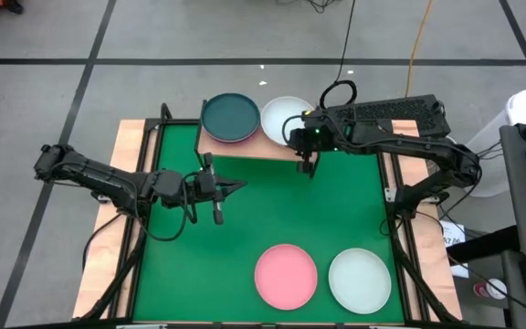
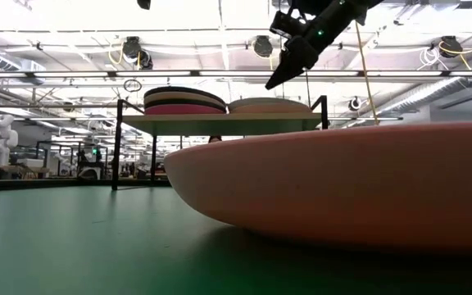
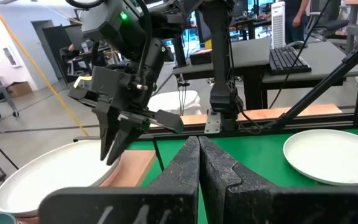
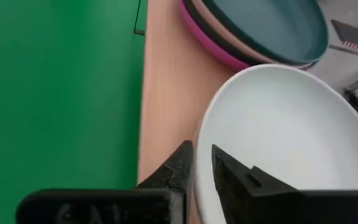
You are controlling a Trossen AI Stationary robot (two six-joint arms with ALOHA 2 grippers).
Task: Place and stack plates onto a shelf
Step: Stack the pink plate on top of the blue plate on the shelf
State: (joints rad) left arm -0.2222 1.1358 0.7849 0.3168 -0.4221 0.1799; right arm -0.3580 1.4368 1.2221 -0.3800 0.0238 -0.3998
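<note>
The light-wood shelf (image 1: pixel 272 149) stands at the table's far edge. On it, a dark teal plate tops a stack (image 1: pixel 230 117) (image 2: pixel 185 100) over salmon and hot pink plates. A pale mint-white plate (image 1: pixel 284 117) (image 4: pixel 278 137) lies flat beside the stack. My right gripper (image 1: pixel 307 169) (image 2: pixel 273 82) (image 4: pixel 202 158) hovers above that plate's near rim, fingers pointing down and only narrowly open, touching nothing. My left gripper (image 1: pixel 237 187) (image 3: pixel 199 146) is shut and empty over the table's middle, pointing at the right gripper. A pink plate (image 1: pixel 286 274) and a second pale plate (image 1: pixel 360 280) rest flat near the table's near edge.
Green table top (image 1: pixel 336 210) lies bare between the shelf and the two near plates. The shelf's black legs (image 2: pixel 119 143) stand at the far edge. In the low view the pink plate (image 2: pixel 342 180) fills the foreground. Desks and equipment show in the room beyond.
</note>
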